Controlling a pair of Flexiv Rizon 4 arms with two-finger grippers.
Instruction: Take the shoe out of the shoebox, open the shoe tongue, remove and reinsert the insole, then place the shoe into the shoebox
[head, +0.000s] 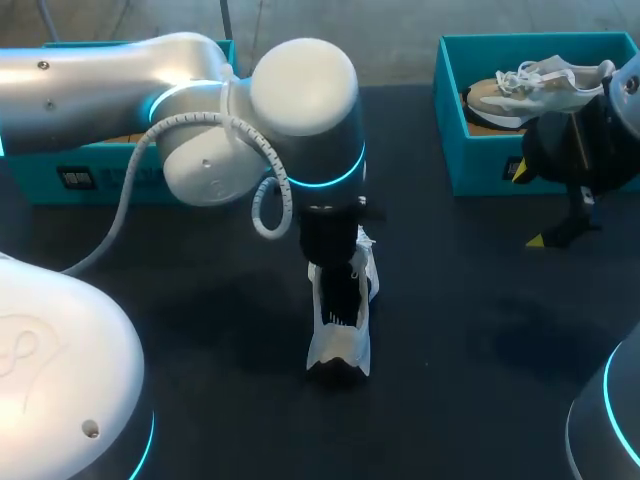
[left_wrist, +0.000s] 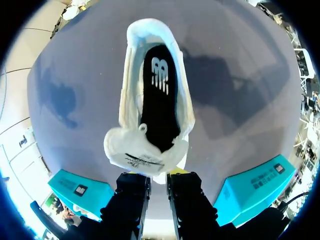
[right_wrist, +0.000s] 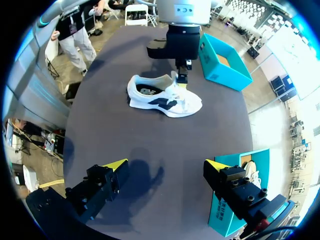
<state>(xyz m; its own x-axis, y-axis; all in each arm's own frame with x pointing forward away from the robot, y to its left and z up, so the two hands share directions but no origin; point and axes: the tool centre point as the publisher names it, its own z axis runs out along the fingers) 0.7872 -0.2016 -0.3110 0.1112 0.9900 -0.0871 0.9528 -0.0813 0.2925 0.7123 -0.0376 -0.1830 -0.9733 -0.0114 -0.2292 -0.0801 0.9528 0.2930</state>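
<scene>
One shoebox (head: 450, 150) holds white shoe (head: 530, 85); other shoebox (head: 60, 180) mostly hidden. On surface (head: 480, 330), second shoe (head: 340, 330); left fingers (left_wrist: 186, 200) nearly closed, apparently pinching tongue (left_wrist: 137, 157); right fingers (right_wrist: 105, 180) spread wide, empty.

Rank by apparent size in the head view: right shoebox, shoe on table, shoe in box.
1. Right shoebox, largest.
2. Shoe on table and shoe in box look alike; left end effector hides part of the former.

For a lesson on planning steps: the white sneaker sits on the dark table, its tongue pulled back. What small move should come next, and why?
Probably bring the open right gripper toward the white sneaker: the left gripper pinches its white fabric tongue back, baring the black insole, not yet removed.
</scene>
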